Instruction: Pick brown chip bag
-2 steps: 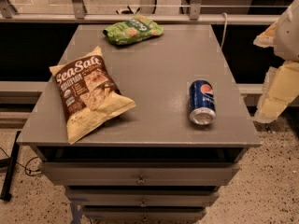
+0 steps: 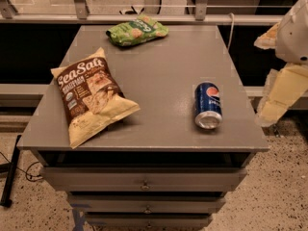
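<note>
Three items on a grey cabinet, gripper off the edge

Three things lie on the flat grey metal cabinet top [image 2: 163, 66]. At 9 o'clock the large crinkly brown chip bag [image 2: 91, 97], lettered "Sea Salt", lies flat. At 12 o'clock sits a small green snack bag [image 2: 137, 30]. Near 4 o'clock a blue soda can [image 2: 208, 105] lies on its side. Beyond the 3 o'clock edge hangs the pale yellow gripper [image 2: 281, 95], well apart from the bag; it is fully open.

I seem to be in an office or lab workspace. A grey bench [image 2: 159, 66] with metal drawers [image 2: 144, 179] stands on a speckled hard floor [image 2: 284, 196]. A rail [image 2: 144, 19] runs behind it and a cord [image 2: 230, 30] hangs there. My end effector [image 2: 279, 100] hangs off the bench's right side.
</note>
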Controlling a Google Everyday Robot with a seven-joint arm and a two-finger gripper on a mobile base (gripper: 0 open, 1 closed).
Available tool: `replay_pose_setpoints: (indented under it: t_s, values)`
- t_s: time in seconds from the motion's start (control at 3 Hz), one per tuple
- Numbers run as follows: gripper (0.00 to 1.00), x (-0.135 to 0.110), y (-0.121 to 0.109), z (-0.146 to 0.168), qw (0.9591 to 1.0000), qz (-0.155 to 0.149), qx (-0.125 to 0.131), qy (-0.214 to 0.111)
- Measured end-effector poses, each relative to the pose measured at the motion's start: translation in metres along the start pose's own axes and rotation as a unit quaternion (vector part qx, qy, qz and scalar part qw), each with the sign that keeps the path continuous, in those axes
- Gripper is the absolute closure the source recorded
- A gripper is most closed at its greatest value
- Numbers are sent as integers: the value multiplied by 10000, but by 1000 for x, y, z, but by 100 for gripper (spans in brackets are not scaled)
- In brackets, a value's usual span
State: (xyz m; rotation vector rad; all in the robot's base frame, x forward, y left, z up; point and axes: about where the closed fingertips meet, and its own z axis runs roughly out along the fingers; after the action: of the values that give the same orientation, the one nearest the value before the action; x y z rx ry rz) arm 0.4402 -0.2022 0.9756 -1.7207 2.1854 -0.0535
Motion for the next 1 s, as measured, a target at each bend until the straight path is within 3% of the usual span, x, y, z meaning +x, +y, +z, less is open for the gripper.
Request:
replay_pose_setpoints:
  t_s: [0.33, 0.67, 1.0]
  values:
    - [0, -32, 3, 15, 9985, -79, -89, -541]
    - [0, -91, -4, 30, 9886, -123, -287, -1475]
    - [0, -157, -6, 47, 9715, -278, -491, -2304]
